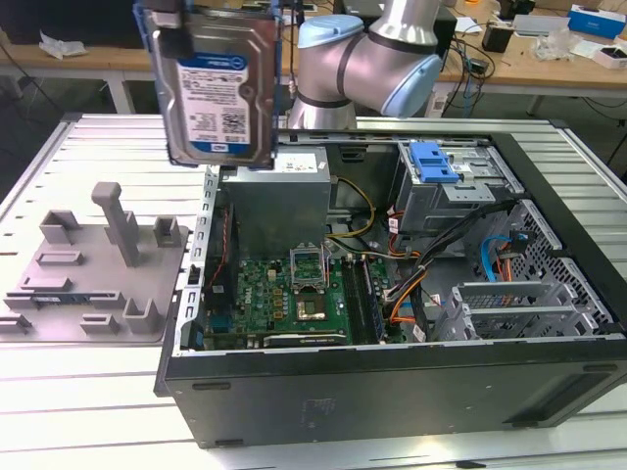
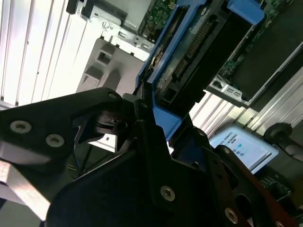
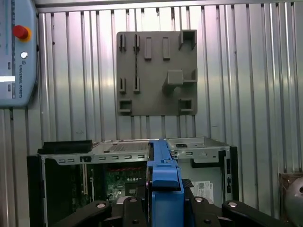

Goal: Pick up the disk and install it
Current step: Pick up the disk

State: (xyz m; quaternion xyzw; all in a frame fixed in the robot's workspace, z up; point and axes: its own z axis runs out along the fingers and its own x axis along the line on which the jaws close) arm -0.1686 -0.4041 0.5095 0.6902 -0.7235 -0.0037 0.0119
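Disk (image 1: 217, 88) hangs in the upper left of the exterior view, label facing the camera, above the open computer case (image 1: 392, 392). I see the gripper (image 3: 163, 207) jaws clenched on its blue carrier frame. Grey fixture plate (image 1: 93, 264) lies at lower left.

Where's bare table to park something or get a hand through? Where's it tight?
Free: ribbed table on the camera side of the grey holder plate, and the strip between that plate and the table's far edge. Crowded: inside the computer case, packed with cables, circuit board and power supply. The gripper holds the disk.
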